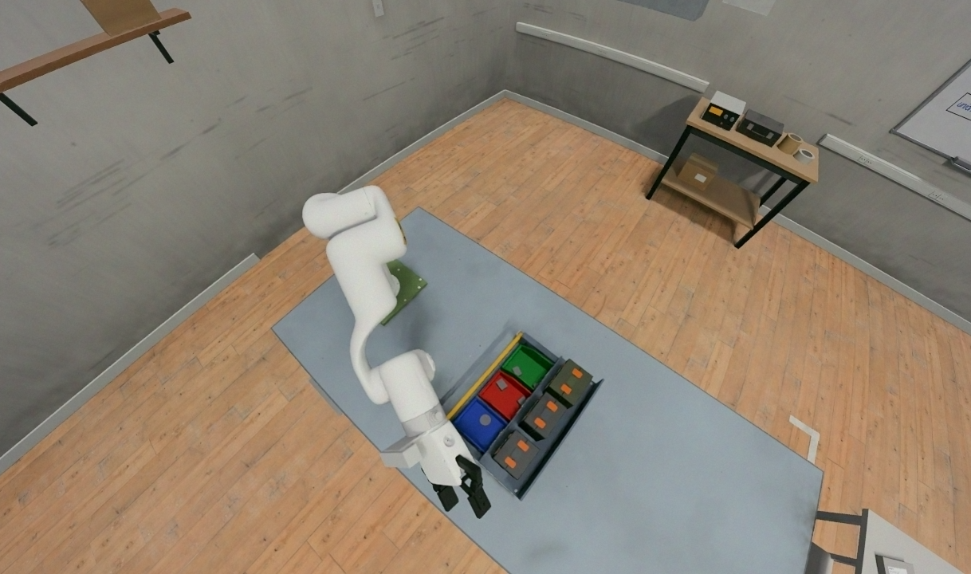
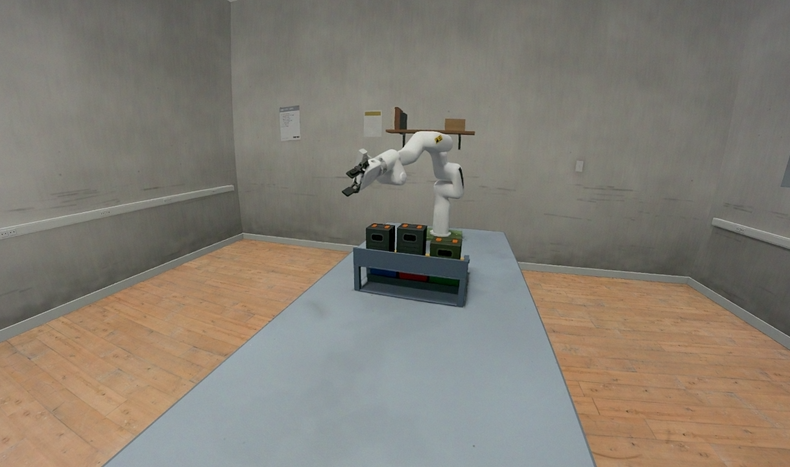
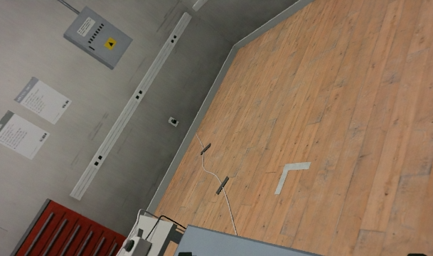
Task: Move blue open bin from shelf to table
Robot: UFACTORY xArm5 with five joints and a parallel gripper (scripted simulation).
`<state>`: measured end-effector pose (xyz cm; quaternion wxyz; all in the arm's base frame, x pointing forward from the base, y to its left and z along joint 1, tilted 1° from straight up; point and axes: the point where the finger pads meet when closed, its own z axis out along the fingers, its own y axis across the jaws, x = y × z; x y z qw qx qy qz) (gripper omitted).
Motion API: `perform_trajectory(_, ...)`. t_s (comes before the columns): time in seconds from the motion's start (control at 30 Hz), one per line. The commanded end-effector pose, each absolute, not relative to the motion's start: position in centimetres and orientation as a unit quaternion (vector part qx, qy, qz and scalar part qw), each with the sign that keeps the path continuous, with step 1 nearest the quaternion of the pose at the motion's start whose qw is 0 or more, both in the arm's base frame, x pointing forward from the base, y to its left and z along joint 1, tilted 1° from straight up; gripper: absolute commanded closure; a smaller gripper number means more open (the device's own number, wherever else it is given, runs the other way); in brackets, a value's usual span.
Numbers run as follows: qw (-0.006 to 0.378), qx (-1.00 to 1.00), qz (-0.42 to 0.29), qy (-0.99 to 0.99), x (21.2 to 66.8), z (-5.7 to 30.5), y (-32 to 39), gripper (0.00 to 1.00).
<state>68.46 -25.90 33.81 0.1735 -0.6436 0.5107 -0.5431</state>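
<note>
The blue open bin stands on the lower level of the grey shelf, with a grey part inside. A red bin and a green bin stand in the same row, each with a part. In the exterior view only thin strips of these bins show under the shelf's top. My gripper is open and empty, held high in the air above and beside the blue bin's end of the shelf. The wrist view shows floor, wall and a table corner.
Three dark bins with orange marks stand on the shelf's upper level. The arm's base sits on a green plate behind the shelf. The long grey table stretches in front of the shelf.
</note>
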Motion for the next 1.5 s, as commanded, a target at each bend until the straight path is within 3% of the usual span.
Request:
perform_trajectory(0.0,0.18,-0.645,-0.543,0.507,67.2,34.1,-25.9,0.0)
perform_trajectory(1.47,0.179,-0.645,-0.543,0.507,55.8,34.2,-26.0,0.0)
